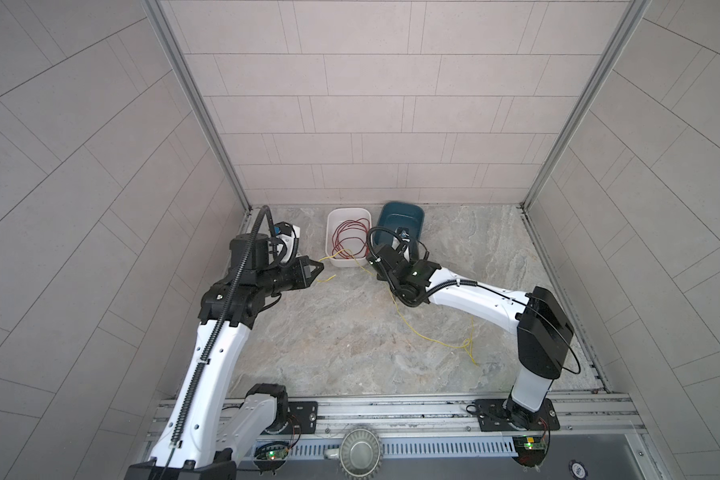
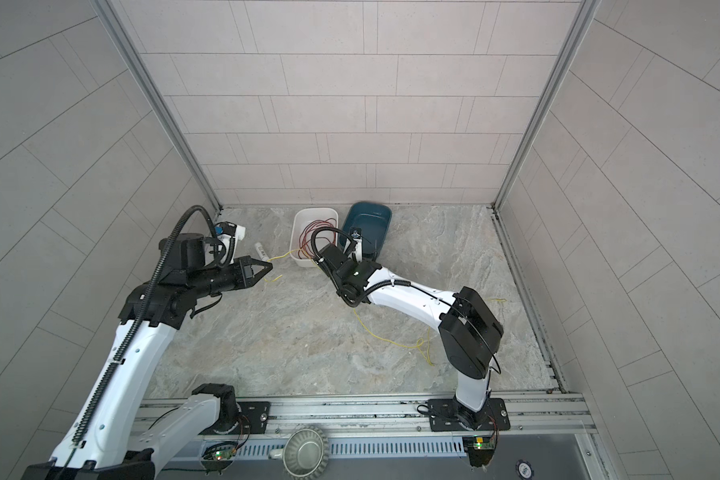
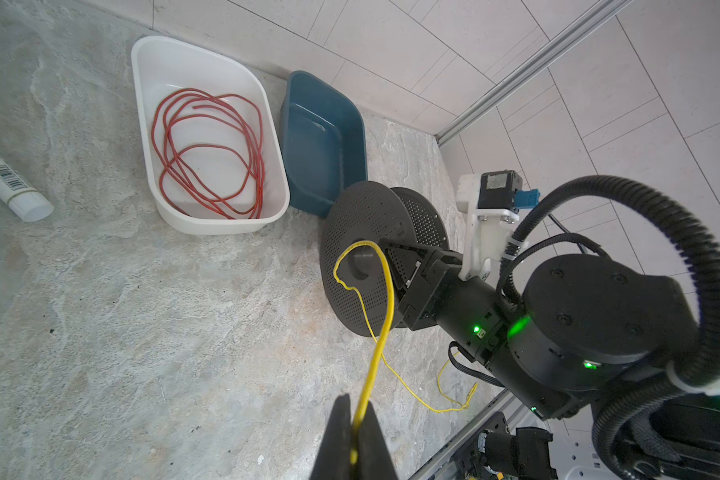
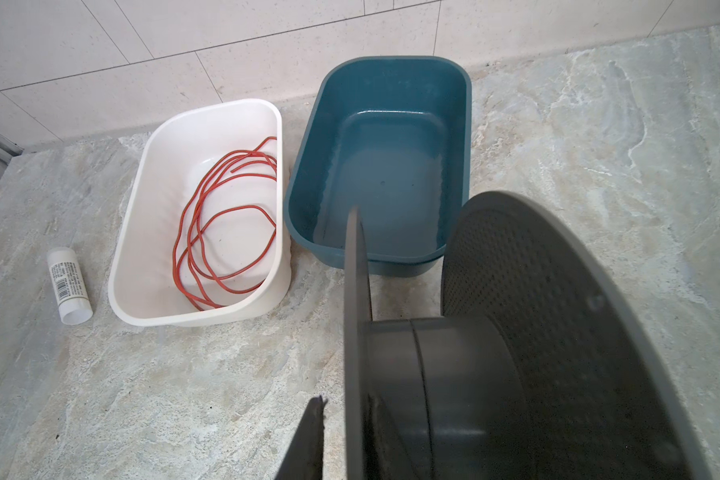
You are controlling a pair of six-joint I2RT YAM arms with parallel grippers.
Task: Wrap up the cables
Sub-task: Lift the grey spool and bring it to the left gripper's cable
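Marbled bench, boxed in by pale tile on three sides, worked by two arms. Nearest, on the front rail, counted one fluted cup (image 1: 360, 454).

Further in, found one yellow cable (image 3: 380, 349). Lay in slack loops on the bench beside the right arm, rose to one grey spool (image 3: 366, 257), hooked over the boss on its face, then ran into the left jaws. Pinched it there between fully closed fingers (image 3: 336, 449).

Straddled a spool flange with the right jaws. Showed one finger (image 4: 308, 436) just clear of that flange and hid the other, so could not tell whether gripped or free.

Called, by the look of it, for a firm hold on the spool first. Then needed light, steady tension, leading the cable over the rim onto the core rather than round the outer boss. Seemed likely to spring off if slackened.

Beyond, counted one tube (image 4: 69, 284) and two trays by the back wall: white tray (image 4: 142, 257) with one red wire (image 3: 258, 174), blue tray (image 4: 458, 145) empty.
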